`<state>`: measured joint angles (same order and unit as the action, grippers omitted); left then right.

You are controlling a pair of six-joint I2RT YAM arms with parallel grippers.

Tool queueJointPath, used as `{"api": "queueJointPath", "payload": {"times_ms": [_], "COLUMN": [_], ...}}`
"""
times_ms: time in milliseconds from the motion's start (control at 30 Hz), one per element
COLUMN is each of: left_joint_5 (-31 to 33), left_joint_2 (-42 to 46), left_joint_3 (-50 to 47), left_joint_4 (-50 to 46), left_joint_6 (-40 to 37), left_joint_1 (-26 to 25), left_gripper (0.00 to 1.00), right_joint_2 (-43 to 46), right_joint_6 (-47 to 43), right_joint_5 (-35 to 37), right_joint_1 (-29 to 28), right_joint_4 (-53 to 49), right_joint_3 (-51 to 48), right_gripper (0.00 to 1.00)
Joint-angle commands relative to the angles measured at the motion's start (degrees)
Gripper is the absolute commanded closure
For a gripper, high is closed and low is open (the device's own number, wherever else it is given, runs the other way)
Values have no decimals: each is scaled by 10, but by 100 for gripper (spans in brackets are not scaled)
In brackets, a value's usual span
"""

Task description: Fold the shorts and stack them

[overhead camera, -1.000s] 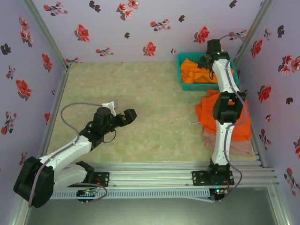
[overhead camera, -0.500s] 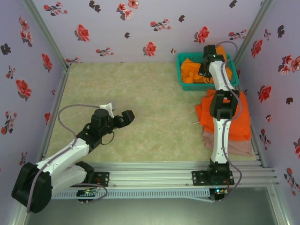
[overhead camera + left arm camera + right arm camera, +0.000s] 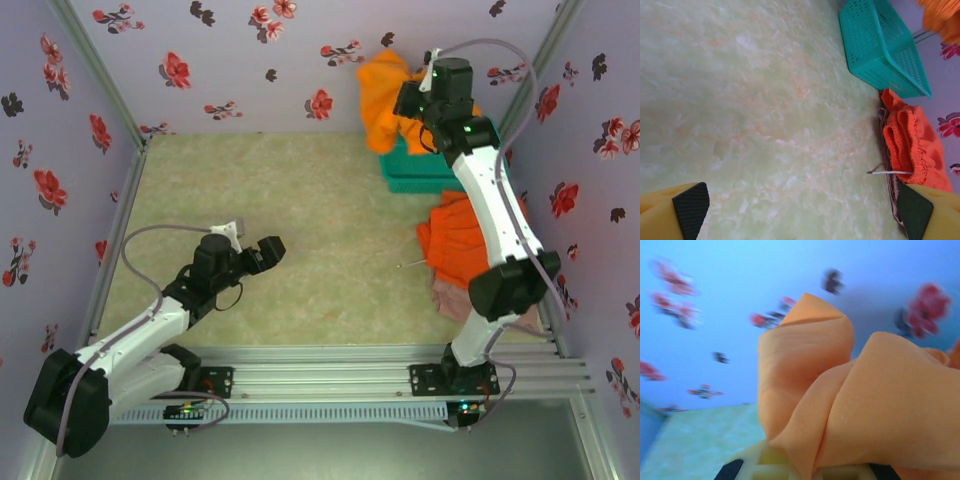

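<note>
My right gripper [image 3: 412, 102] is raised above the teal basket [image 3: 425, 178], shut on a bright orange pair of shorts [image 3: 384, 92] that hangs bunched in front of the back wall. In the right wrist view the orange cloth [image 3: 855, 400] bulges out of the shut right gripper [image 3: 805, 472]. A second orange pair [image 3: 458, 243], folded, lies on the dusty pink-beige shorts [image 3: 452, 300] at the right side of the table. The left gripper [image 3: 262, 250] hovers open over bare table at the left, its pads [image 3: 690, 207] wide apart and holding nothing.
The left wrist view takes in the basket [image 3: 880, 45], the folded orange shorts [image 3: 912, 145] and their white drawstring [image 3: 887, 172] trailing onto the table. Flowered walls close the table on three sides; a metal rail [image 3: 380, 355] runs along the near edge.
My right gripper closed on the orange shorts in the basket and lifted them up and to the left, out of the basket. The left arm has hardly moved.
</note>
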<state>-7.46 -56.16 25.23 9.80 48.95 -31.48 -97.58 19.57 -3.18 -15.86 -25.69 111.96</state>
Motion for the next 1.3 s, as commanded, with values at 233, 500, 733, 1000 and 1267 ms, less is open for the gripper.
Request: {"api": "queueJointPath", "payload": {"times_ms": [233,500,733,1000,1267], "left_joint_5": [21,122,136,162,145], "left_joint_2": [46,168,163,204,193], "left_joint_3": [-13,-26,-25,-3,-70], "left_joint_4": [22,-74,-174,-408,-383], "left_joint_6": [-19,18,88,176,206], "left_joint_1": [5,6,49,119,123], "left_gripper": [1,1,1,2,13], "right_joint_2": [40,101,193,332,432], "right_joint_6": [-114,-127,-79,-63,-44], "right_joint_5": [-127,-14,-17,36,141], "right_joint_1": [-135,-140,-159,-188,-183], "right_joint_4": [9,54,128,265,282], "right_joint_3": [-69,-254,-436,-646,-742], "right_gripper": [73,1,1,1,1]}}
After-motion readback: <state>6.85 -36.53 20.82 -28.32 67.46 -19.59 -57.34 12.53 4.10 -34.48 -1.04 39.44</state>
